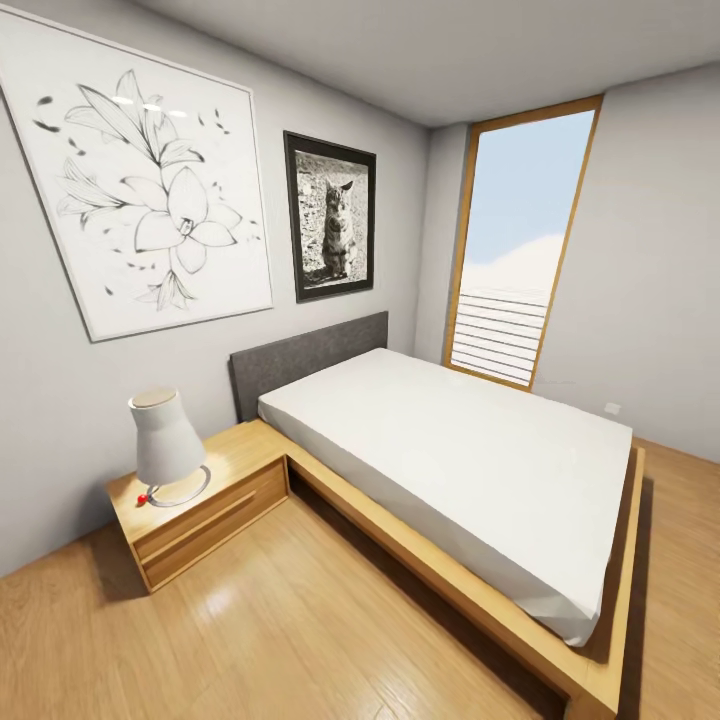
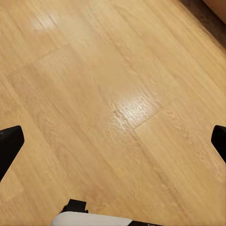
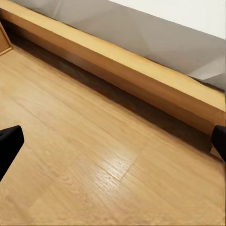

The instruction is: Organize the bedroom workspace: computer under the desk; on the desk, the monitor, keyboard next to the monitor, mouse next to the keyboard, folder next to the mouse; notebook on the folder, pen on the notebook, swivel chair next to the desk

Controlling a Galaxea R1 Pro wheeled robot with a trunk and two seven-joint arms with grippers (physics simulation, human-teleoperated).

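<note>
Desk, monitor, keyboard and the rest of the workspace things lie somewhere outside these views, so their place relative to either gripper cannot be told. The head view looks across a bedroom corner: a bed (image 1: pixel 470 470) with a white mattress, a grey headboard and a light-wood frame stands against the wall, and just beside it a low wooden nightstand (image 1: pixel 200 520) carries a white lamp (image 1: pixel 165 440) with a small red object at its base. Above hang a large flower drawing (image 1: pixel 140 170) and a framed cat photograph (image 1: pixel 332 216); a tall window (image 1: pixel 520 250) fills the far corner.

The left gripper (image 2: pixel 113 141) hangs over bare wooden floor (image 2: pixel 117 103), its two dark fingertips at the opposite edges of its wrist view, spread wide with nothing between them. The right gripper (image 3: pixel 113 141) is likewise spread wide and empty, above floorboards near the bed's wooden side rail (image 3: pixel 141 80), with what looks like the mattress edge above that rail.
</note>
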